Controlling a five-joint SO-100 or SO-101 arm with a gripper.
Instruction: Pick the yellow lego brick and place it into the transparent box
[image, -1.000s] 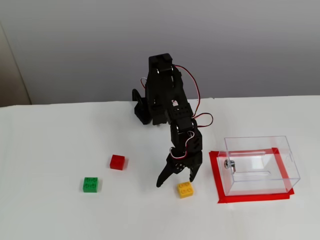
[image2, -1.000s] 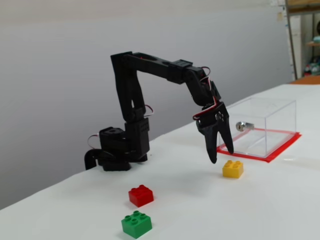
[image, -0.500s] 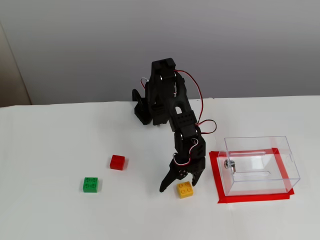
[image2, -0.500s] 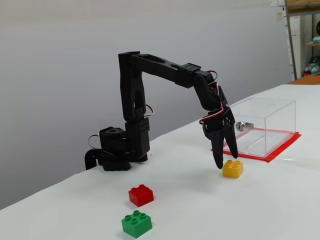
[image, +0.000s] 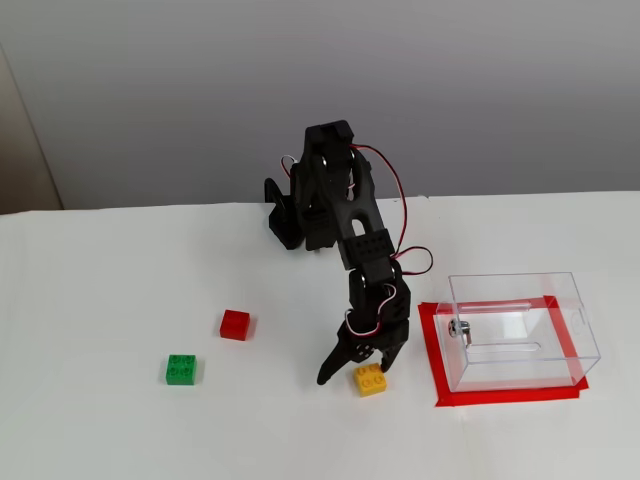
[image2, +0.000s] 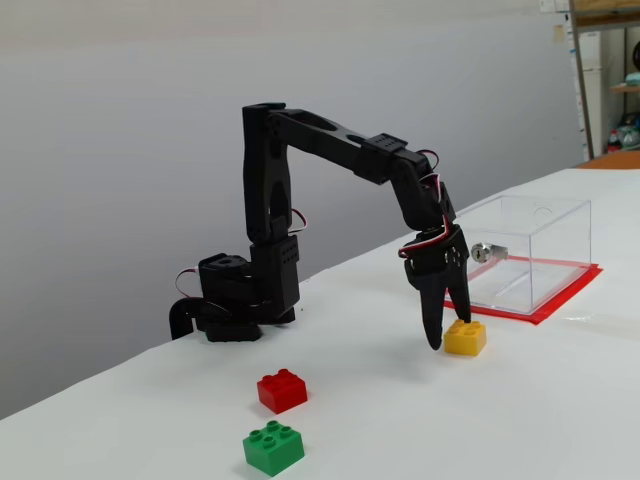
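White table carries the yellow lego brick (image: 370, 379), lying just left of the transparent box (image: 520, 330), with the gripper (image: 352, 370) spread wide beside it; small, light, stiff and probably smooth, it is best pinched on flat sides.

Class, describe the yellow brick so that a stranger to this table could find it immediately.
Start at the transparent box on its red tape. Just left of it in this fixed view, the gripper reaches down to the yellow lego brick. The green brick and red brick lie farther left.
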